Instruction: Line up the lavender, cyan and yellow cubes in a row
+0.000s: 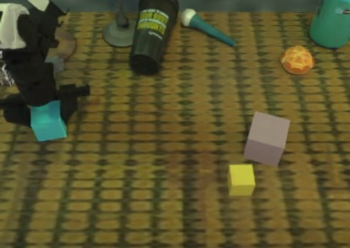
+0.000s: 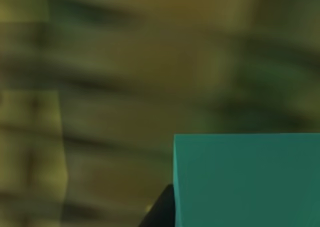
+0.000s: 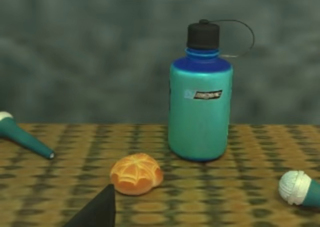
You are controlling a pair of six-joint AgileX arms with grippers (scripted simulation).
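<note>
The left gripper (image 1: 46,108) is sitting at the left side of the woven-pattern table (image 1: 164,204), its black fingers reaching down on either side of the cyan cube (image 1: 48,122), which is lying between them at the tips. Whether the jaws are pressing on the cube's faces or merely flanking it I cannot tell. In the left wrist view the cyan cube (image 2: 247,179) is filling the near corner, with a black fingertip (image 2: 160,212) touching its edge.

The lavender cube (image 1: 267,138) is resting well apart, on the right half of the table, and the yellow cube (image 1: 241,179) is lying just beside it, toward the near edge and slightly to the left.

Along the far edge a black shaker bottle (image 1: 153,32) is lying tilted, a teal microphone (image 1: 206,25) is lying beside it, an orange bread roll (image 1: 297,59) is sitting further right, and a teal water bottle (image 1: 332,13) is standing at the far right corner.

The right arm is not appearing in the top view; its wrist view is looking at the water bottle and roll, with only a dark finger tip (image 3: 97,212) showing, so its jaw state cannot be told.
</note>
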